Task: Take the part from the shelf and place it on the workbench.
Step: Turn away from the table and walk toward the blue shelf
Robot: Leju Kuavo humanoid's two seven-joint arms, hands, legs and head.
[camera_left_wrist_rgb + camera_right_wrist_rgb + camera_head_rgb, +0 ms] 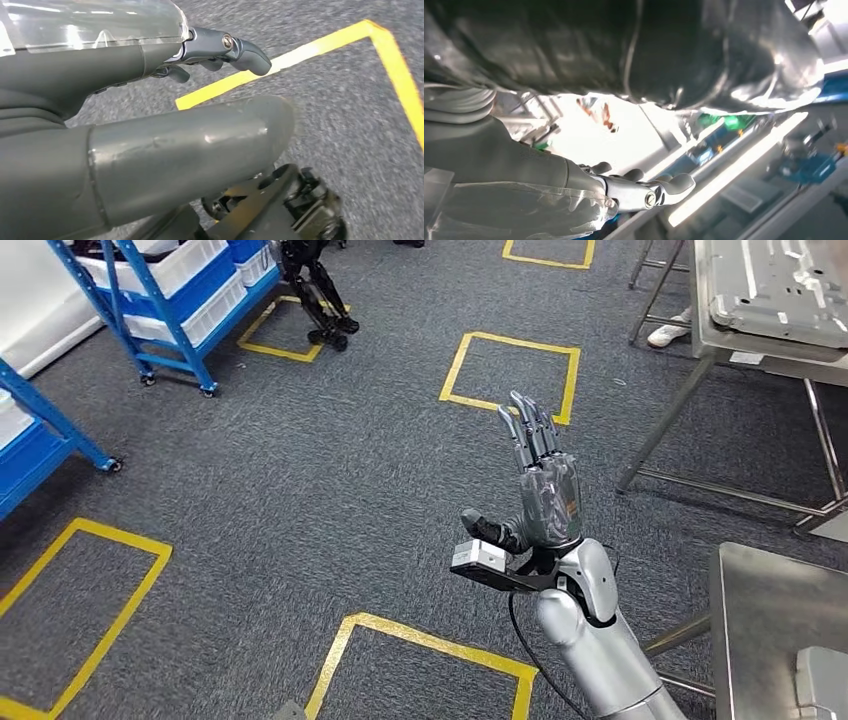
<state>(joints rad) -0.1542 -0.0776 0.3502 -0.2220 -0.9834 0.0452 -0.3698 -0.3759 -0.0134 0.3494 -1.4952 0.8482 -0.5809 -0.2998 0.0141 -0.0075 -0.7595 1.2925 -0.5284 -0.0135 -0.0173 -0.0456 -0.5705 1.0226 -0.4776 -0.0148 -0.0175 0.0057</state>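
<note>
Right hand (545, 490) raised over grey carpet, fingers straight and close together, thumb out to the left, nothing in it.

Left hand (150, 115): seen from its wrist camera over carpet and yellow floor tape (300, 50); fingers loosely extended, grip state hard to judge, no object visible in it. Blue shelf (165, 300) with white bins far left, cut off by the frame edge. Steel workbench (770, 630) near right, partly out of frame; a second bench far right carries a grey metal part (785, 290), also cropped. Right wrist picture blurred, reflective, unreadable.
</note>
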